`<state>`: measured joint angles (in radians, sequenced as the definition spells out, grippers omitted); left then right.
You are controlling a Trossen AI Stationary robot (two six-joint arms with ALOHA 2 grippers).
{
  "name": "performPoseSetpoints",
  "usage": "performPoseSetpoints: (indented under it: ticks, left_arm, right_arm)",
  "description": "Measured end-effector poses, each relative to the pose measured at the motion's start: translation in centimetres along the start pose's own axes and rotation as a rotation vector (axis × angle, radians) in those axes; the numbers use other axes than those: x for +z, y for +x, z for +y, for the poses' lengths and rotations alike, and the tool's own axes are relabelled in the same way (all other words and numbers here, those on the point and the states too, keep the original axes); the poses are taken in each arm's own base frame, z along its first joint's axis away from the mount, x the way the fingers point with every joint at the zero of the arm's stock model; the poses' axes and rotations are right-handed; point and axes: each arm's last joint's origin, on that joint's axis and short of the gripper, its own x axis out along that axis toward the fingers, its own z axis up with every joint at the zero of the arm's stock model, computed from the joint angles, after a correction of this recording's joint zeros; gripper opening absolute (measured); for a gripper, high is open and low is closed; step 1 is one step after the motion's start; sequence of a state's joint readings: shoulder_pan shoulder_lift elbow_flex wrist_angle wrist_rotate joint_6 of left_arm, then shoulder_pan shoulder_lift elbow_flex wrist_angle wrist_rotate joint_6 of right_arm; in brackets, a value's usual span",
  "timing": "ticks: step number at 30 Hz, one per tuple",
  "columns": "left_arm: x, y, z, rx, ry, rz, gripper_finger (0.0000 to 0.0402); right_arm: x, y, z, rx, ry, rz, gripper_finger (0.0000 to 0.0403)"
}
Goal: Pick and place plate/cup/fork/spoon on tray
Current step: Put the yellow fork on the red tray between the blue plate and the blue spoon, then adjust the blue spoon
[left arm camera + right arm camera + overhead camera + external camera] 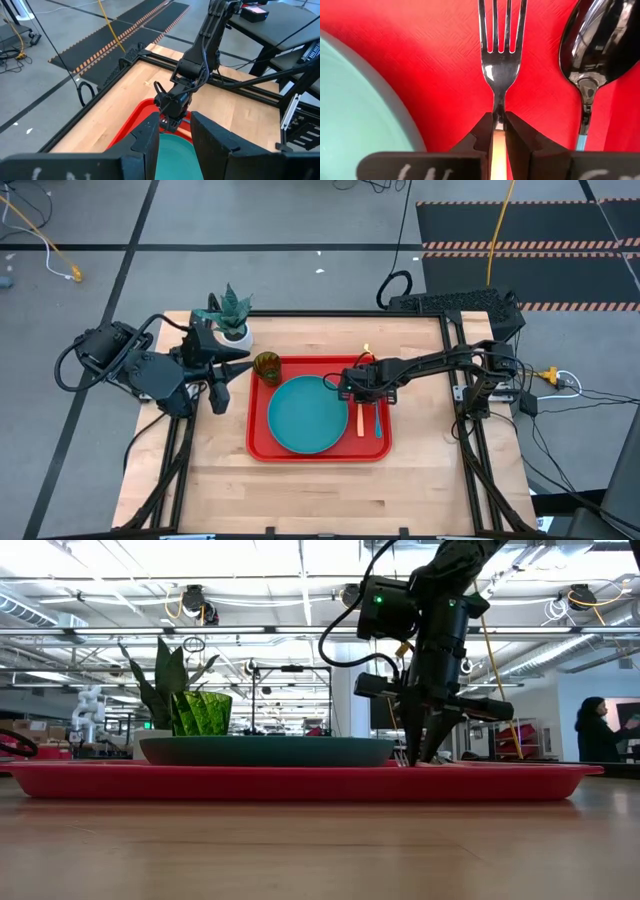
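The red tray (pixel 318 456) lies mid-table. On it are the teal plate (pixel 308 415), the green cup (pixel 267 366) standing at its far left corner, the orange-handled fork (pixel 360 420) and the blue-handled spoon (pixel 378 420), which lies beside the fork on the tray's right part. My right gripper (pixel 498 120) stands over the fork, pointing steeply down, shut on it. The spoon's bowl (pixel 592 45) rests on the tray just right of the fork's tines. My left gripper (pixel 175 145) hangs raised off the tray's left side, open, with nothing between its fingers. My right gripper pinches the fork's neck (pixel 498 107), where the metal meets the orange handle, between its two fingers. The fingers come from above, slanting steeply down, one on each side of the handle. The tines (pixel 502 30) and the handle (pixel 360 425) lie along the tray floor.
A white pot with a green plant (pixel 232 320) stands at the table's far left, just behind the cup. Bare wood (pixel 320 490) runs along the near edge. Beyond the table, a person (pixel 597 730) shows in the low view.
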<state>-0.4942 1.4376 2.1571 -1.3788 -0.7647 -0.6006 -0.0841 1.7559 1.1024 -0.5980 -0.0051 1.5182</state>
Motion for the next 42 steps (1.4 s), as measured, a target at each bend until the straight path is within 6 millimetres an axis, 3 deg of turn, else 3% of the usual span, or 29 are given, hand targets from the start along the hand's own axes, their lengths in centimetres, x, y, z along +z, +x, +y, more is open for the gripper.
performPoseSetpoints:
  ticks: [28,42]
  left_arm:
    - [0.0,-0.01,0.0,0.0,-0.004,0.0,0.0113]
    - [-0.01,0.0,-0.01,-0.004,0.001,0.003,0.0113]
  right_arm:
    - [-0.11,0.52,-0.17,0.03,0.013,0.026,0.0027]
    - [-0.13,0.52,-0.26,0.021,0.013,0.033,0.0119]
